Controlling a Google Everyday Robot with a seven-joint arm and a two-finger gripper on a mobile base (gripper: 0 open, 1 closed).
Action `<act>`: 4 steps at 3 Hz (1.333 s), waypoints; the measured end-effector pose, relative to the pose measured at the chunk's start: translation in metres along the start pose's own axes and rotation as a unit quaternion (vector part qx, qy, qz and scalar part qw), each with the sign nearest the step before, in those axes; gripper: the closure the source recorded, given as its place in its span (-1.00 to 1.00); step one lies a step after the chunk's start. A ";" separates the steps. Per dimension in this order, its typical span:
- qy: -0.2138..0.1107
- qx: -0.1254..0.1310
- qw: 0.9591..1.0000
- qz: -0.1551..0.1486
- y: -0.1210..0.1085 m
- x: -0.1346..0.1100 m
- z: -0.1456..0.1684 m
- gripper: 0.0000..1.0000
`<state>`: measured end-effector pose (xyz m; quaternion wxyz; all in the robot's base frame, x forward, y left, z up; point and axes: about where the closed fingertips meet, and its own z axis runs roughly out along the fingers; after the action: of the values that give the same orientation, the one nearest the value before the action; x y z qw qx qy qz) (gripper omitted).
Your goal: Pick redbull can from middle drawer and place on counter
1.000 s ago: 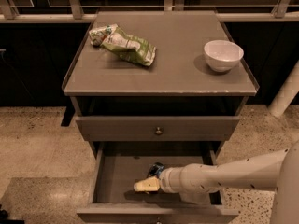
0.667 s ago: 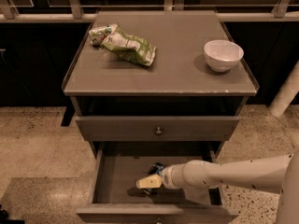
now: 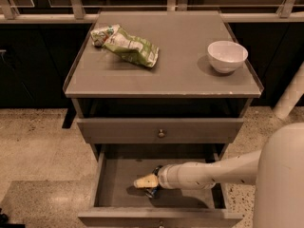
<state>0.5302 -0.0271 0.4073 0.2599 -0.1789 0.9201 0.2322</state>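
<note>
**Redbull can (image 3: 155,170) down in the drawer, gripper parked right on it**

Going left to right. Up top on the left, green snack bag (image 3: 126,44) lying on the counter (image 3: 180,65), not part of the job. Below that, middle drawer (image 3: 114,175) pulled wide open, left part of its floor bare. Then the gripper (image 3: 141,181), low inside the drawer, pointing left, pretty much on top of the can. Dark bits of the can peeking out just behind and under it, so down in the drawer, roughly mid-floor, not lifted. Can't tell whether clamped, loose or actually grasping anything. Arm (image 3: 209,172) reaching in from the right. White bowl (image 3: 227,56) up on the right end of the counter, well apart from the bag.

Compared with a second ago: hardly any change, just crept a touch left and toward the back, can about where it was. Reads like lining up the grip rather than lifting. Left to do, at a guess: secure hold, lift out clear of the closed drawer front (image 3: 161,127) overhead, then set down between bag and bowl.
</note>
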 end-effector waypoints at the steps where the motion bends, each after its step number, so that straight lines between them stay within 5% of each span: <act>1: 0.010 0.002 1.000 -0.006 -0.008 0.003 0.011 -1.00; 4: 0.009 0.044 0.999 0.015 -0.052 0.015 0.034 -1.00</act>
<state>0.5556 -0.0555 0.3558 0.2557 -0.1552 0.9344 0.1935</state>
